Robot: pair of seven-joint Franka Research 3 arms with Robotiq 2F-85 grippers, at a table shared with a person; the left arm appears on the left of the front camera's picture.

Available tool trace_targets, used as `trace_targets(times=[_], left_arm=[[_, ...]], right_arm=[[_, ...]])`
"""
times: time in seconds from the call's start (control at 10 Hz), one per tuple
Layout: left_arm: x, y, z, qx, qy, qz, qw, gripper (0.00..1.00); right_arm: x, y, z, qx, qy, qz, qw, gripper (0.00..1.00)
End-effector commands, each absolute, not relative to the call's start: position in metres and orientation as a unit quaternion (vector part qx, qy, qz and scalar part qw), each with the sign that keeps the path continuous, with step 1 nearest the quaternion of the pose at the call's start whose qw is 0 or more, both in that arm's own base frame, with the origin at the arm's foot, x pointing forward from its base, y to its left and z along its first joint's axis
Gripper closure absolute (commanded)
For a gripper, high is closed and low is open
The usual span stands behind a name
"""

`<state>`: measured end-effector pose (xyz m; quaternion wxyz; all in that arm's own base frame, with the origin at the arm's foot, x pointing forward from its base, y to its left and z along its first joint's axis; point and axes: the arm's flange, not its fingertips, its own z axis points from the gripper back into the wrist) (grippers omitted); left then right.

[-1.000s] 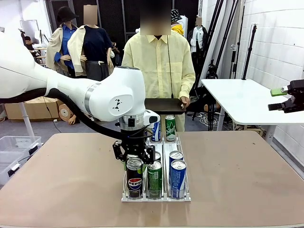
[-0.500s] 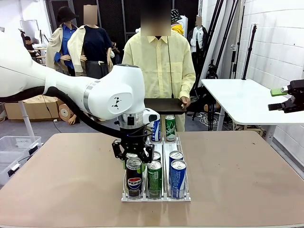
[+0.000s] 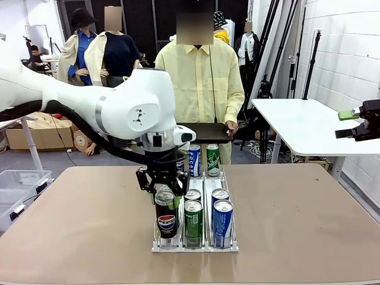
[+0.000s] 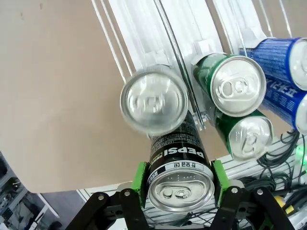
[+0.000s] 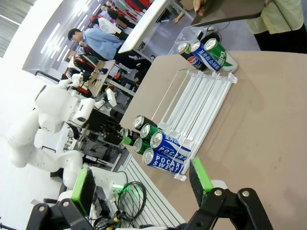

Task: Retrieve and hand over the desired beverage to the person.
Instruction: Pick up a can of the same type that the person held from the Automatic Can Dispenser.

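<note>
My left gripper (image 3: 164,194) is shut on a black Pepsi can (image 3: 166,217), held just above the front of the clear can rack (image 3: 196,246). In the left wrist view the green pads (image 4: 140,182) clamp that Pepsi can (image 4: 180,184) at its top. Behind it a blurred silver-topped can (image 4: 153,100) sits in the same left lane. The person (image 3: 199,77) in a pale-yellow shirt stands at the far side holding a black tray (image 3: 205,132). My right gripper (image 3: 355,122) hangs open and empty at the far right, away from the table; its gripper (image 5: 144,184) shows wide apart.
The rack holds green cans (image 3: 193,221) in the middle lane and blue cans (image 3: 222,221) in the right lane. Three more cans (image 3: 203,159) stand at its far end. A white side table (image 3: 309,127) stands to the right. Bare brown tabletop (image 3: 77,225) lies on both sides.
My left gripper has lifted the Pepsi can up from the rack's front and shifted it slightly left. The right arm has not moved.
</note>
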<state>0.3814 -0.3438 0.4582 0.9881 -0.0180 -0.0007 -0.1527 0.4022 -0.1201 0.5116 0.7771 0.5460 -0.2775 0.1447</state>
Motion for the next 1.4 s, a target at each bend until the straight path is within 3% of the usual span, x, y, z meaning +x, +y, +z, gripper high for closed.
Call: trace_targets(times=[0.0,0.6,1.3], left_arm=[[0.377,-0.314,0.501,-0.027,-0.005,-0.153,0.988,1.0],[0.361,-0.254,0.607,-0.033,-0.031,-0.161,0.986,1.0],[0.342,-0.115,0.607,-0.035,-0.074,-0.114,0.99,1.0]], right_arm=[[0.401,-0.119,0.51,0.546,-0.279,0.148,0.776,0.0],[0.401,-0.119,0.51,0.546,-0.279,0.148,0.776,0.0],[0.401,-0.119,0.51,0.546,-0.279,0.148,0.776,0.0]])
